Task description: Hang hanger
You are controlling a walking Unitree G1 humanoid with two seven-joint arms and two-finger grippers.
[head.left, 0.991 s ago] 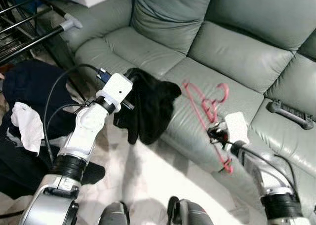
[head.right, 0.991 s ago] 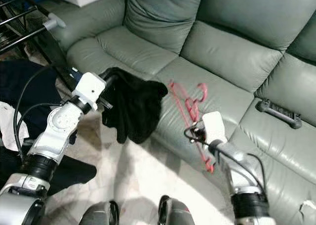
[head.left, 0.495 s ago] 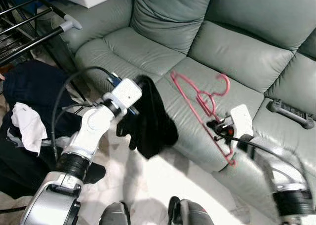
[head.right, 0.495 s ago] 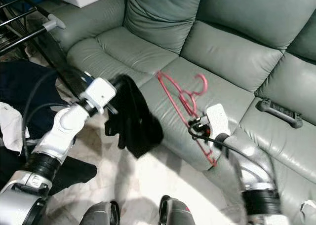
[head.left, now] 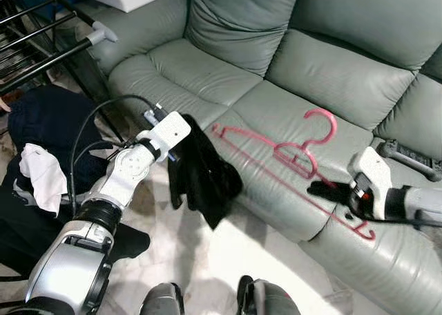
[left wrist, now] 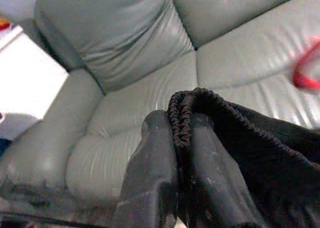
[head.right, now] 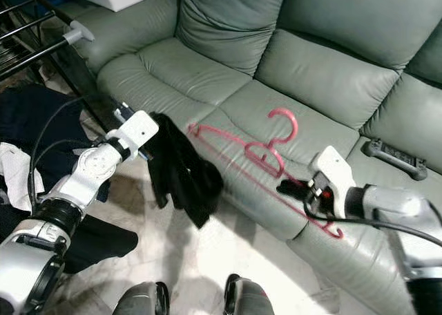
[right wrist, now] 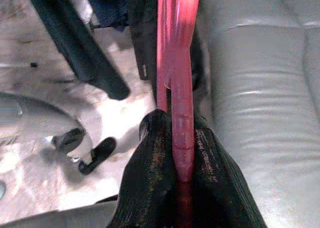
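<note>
Jaws clamped: right gripper [head.left: 324, 189] has swung the pink hanger [head.left: 290, 164] flatter; left gripper [left wrist: 181, 138] pinches the black garment [head.left: 204, 173].

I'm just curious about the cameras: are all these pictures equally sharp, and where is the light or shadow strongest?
Eye views: fairly sharp, bright patch on the floor below the sofa. Left wrist view: soft; the pink hanger is a blur, the black garment clearer. Right wrist view: hanger bar sharp between the right gripper fingers, floor glaring, shapes behind smeared.
</note>
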